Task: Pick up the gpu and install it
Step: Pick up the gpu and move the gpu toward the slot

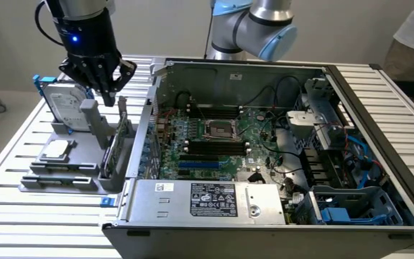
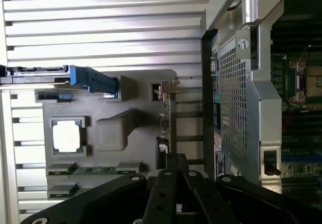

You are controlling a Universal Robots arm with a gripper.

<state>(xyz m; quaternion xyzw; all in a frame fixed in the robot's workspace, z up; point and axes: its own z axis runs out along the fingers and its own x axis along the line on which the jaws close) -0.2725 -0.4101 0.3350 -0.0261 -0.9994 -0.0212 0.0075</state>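
Gpu point(image 1: 121, 145): one card, standing on edge in a grey rack point(image 1: 63, 188) beside the case.
The one rack holds one gpu, one hard drive point(image 1: 67, 105), one processor chip point(image 1: 57, 149) and two memory sticks point(image 1: 57, 168). One open computer case point(image 1: 236, 70) stands just beside the rack. The single gripper point(image 1: 108, 100) is clenched with nothing between its fingers, its tips just above the card's upper edge.

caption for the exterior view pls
Shut jaws over the gpu standing in a grey rack beside the open computer case
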